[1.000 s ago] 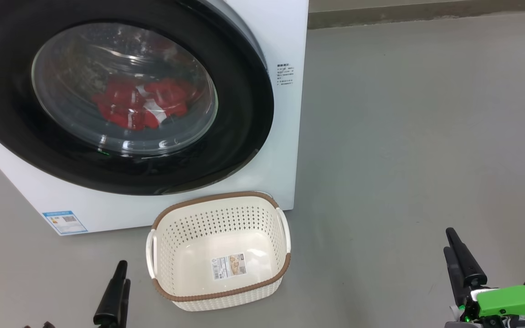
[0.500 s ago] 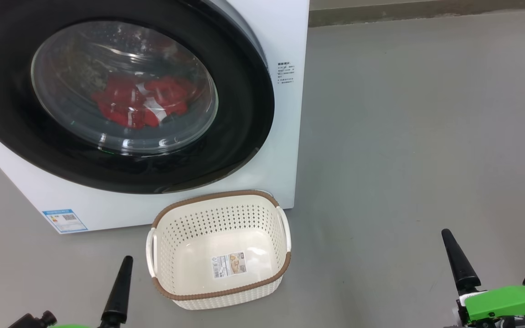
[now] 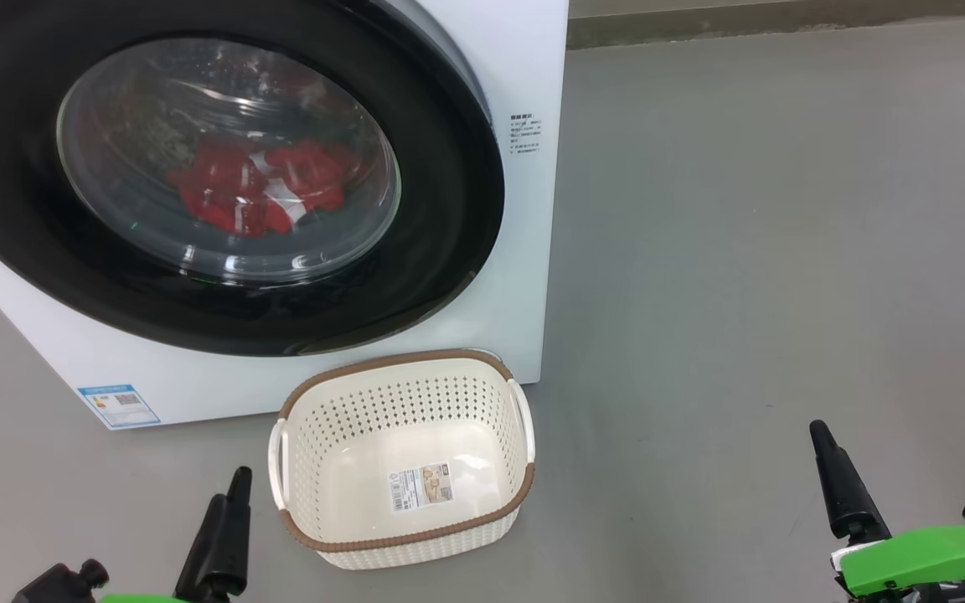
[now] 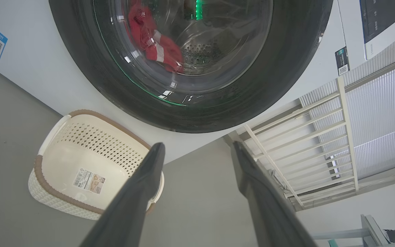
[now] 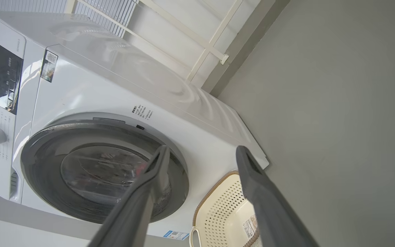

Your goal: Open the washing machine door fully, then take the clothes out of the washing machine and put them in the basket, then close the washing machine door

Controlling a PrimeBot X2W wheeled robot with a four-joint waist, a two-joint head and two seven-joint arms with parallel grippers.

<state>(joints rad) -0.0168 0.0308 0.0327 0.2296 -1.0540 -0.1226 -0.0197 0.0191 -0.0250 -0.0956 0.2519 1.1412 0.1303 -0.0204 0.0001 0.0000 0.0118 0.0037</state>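
Head view: the washing machine door (image 3: pixel 449 218) sits shut over the red clothes (image 3: pixel 256 188), the basket (image 3: pixel 403 364) empty on the floor (image 3: pixel 742 251) just before it; left wrist view: the left gripper (image 4: pixel 197 144) holds its jaws wide apart, gripping nothing; right wrist view: the right gripper (image 5: pixel 202 148) does likewise.

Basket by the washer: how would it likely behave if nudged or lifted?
The basket looks like thin perforated plastic and sits empty, so probably light and apt to slide on the smooth floor. Its wide base suggests it won't tip easily. Walls may flex slightly.
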